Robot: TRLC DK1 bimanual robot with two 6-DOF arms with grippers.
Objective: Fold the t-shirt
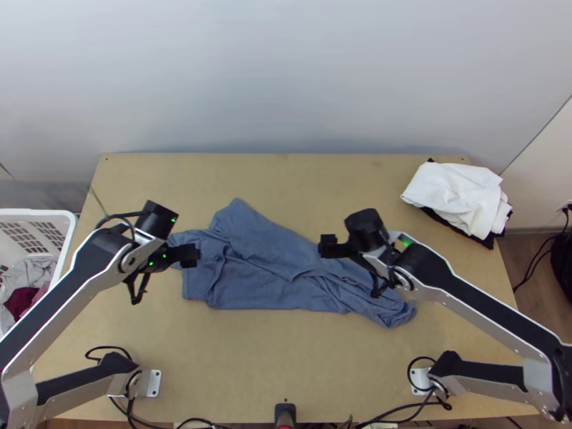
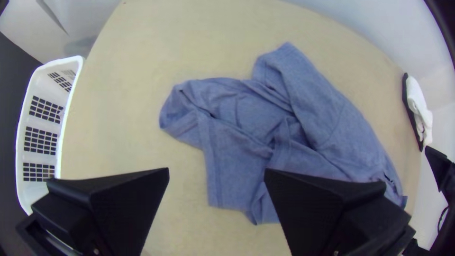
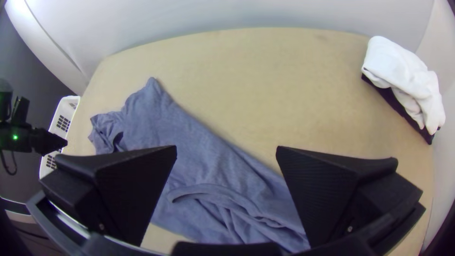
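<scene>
The blue-grey t-shirt (image 1: pixel 264 264) lies bunched and wrinkled across the middle of the table, slanting from upper left to lower right in the top view. Above its left end is my left gripper (image 1: pixel 189 255); in the left wrist view this gripper (image 2: pixel 216 173) stands open, the cloth lying below its fingers. My right gripper (image 1: pixel 330 247) is over the shirt's right half, and in the right wrist view the gripper (image 3: pixel 226 149) is open too, with nothing held. A curved, raised band of cloth (image 3: pixel 213 192) lies beneath it.
A folded white cloth (image 1: pixel 457 196) on a black one (image 1: pixel 479 238) lies at the table's far right corner. The white basket (image 1: pixel 69 232) with clothes stands off the left edge. Bare tabletop (image 1: pixel 307 179) stretches along the far side and the near side of the shirt.
</scene>
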